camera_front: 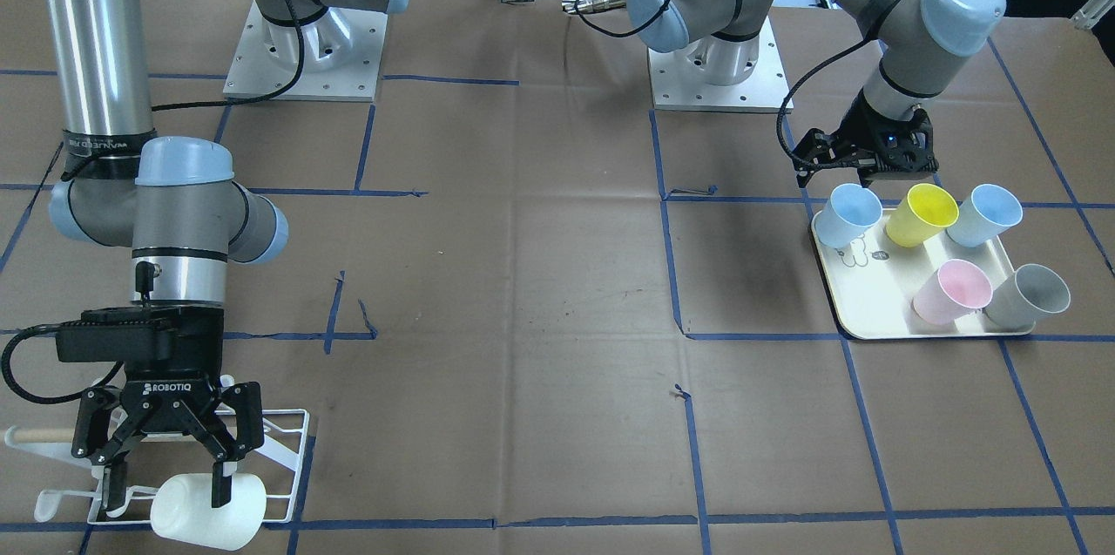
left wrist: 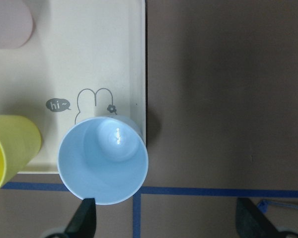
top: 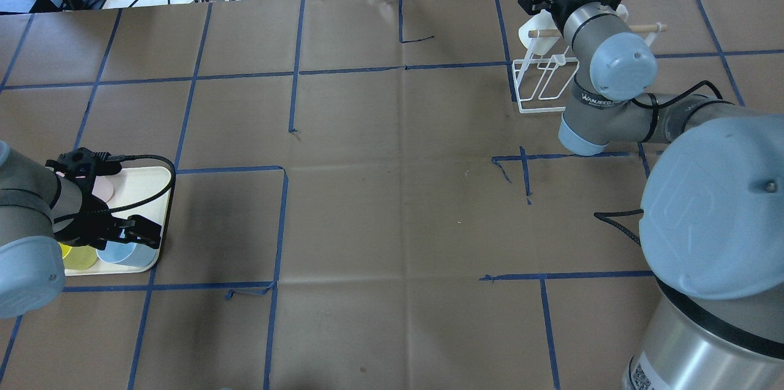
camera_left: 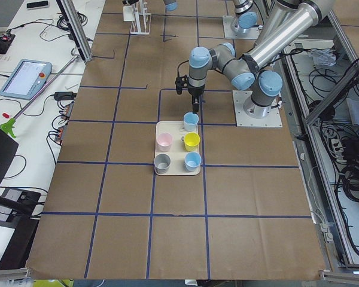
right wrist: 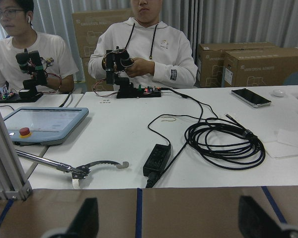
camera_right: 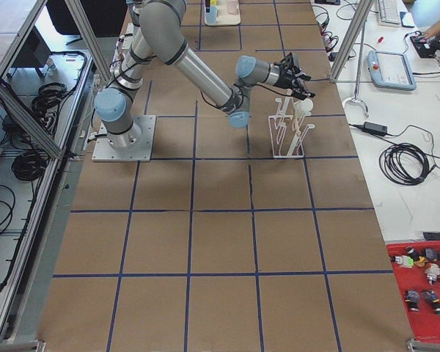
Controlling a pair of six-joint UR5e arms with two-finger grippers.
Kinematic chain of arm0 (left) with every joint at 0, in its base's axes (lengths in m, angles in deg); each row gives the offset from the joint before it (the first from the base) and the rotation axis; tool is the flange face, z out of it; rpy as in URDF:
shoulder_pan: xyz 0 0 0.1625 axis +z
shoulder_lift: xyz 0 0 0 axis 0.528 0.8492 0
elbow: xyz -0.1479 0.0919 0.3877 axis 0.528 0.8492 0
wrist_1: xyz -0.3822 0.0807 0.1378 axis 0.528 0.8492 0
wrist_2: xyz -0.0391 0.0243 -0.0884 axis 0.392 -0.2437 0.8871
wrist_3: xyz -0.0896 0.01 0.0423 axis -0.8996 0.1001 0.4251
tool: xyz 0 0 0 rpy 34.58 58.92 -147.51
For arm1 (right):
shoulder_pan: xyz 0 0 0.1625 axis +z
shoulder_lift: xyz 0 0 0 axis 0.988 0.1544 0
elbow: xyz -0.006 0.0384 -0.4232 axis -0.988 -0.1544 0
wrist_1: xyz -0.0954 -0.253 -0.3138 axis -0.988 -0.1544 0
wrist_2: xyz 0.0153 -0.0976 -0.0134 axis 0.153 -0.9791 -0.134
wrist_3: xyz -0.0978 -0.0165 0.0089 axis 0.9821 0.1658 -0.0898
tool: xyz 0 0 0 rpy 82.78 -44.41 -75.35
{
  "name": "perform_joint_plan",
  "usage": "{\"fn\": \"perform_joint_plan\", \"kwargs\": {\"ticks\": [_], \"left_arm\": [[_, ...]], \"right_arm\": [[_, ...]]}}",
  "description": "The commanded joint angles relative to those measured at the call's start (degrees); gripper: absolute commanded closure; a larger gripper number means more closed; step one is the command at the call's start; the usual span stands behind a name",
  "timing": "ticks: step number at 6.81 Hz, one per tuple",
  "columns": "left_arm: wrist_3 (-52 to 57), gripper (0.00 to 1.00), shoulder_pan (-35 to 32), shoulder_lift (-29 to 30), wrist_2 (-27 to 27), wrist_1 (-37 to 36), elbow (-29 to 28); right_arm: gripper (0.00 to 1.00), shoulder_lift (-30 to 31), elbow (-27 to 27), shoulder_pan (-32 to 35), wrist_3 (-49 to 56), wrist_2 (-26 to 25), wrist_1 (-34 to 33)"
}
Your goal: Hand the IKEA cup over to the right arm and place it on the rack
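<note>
Here the white cup (camera_front: 209, 520) lies outside the right gripper (camera_front: 165, 501), jaws spread.

left gripper (left wrist: 170, 221) open, right gripper (camera_front: 165, 478) open

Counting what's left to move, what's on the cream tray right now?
Five upright cups on the tray: light blue cup, second light blue cup, yellow cup, pink cup, grey cup. The first hides the lower part of a printed bunny.
</note>
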Motion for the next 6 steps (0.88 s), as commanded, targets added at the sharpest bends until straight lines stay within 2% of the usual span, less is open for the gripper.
{"fn": "perform_joint_plan", "kwargs": {"ticks": [1,4,5,6], "left_arm": [[1.1,0.01,0.0,4.0,-0.2,-6.0,0.8],[1.4,0.01,0.4,6.2,-0.4,-6.3,0.7],[2.1,0.01,0.4,6.5,-0.3,-6.4,0.5],[2.7,0.17,0.5,6.6,-0.3,-6.5,0.3]], "right_arm": [[0.00,6.5,0.1,0.1,0.0,0.0,7.0],[0.00,17.9,1.7,1.5,-0.8,0.3,16.1],[0.00,22.5,5.9,3.0,-1.3,0.6,17.0],[0.00,26.6,10.1,3.5,-5.4,0.9,16.9]]}}
